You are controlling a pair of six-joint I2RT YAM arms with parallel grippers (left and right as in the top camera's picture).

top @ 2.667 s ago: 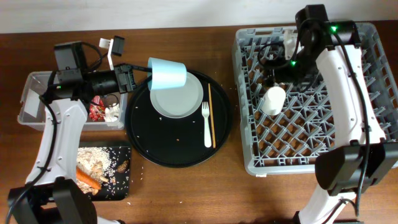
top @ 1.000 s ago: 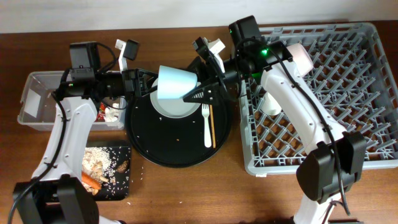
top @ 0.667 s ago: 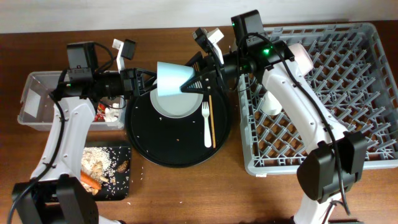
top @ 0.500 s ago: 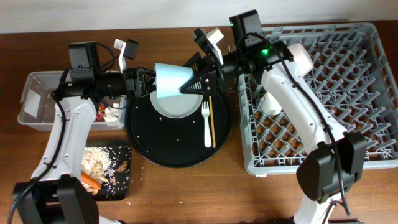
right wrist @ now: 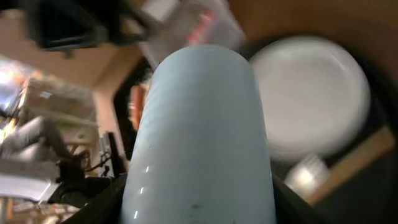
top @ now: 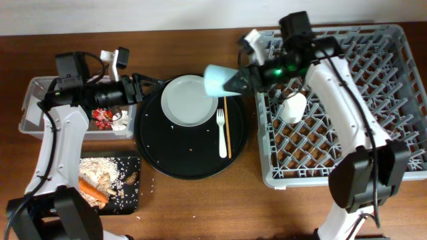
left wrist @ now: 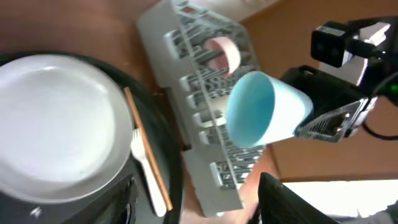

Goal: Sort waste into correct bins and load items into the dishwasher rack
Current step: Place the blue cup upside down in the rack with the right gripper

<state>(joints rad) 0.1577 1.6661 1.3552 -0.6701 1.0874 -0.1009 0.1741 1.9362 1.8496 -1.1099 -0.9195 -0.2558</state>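
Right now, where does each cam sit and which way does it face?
Overhead: above the table, straight down; left arm and right arm show, left gripper open, right gripper holding the light blue cup.
Left wrist: faces across the plate toward the rack and held cup; own fingers at bottom edge.
Right wrist: looks along the cup toward the plate; own fingers barely show.
All three share cup and plate.
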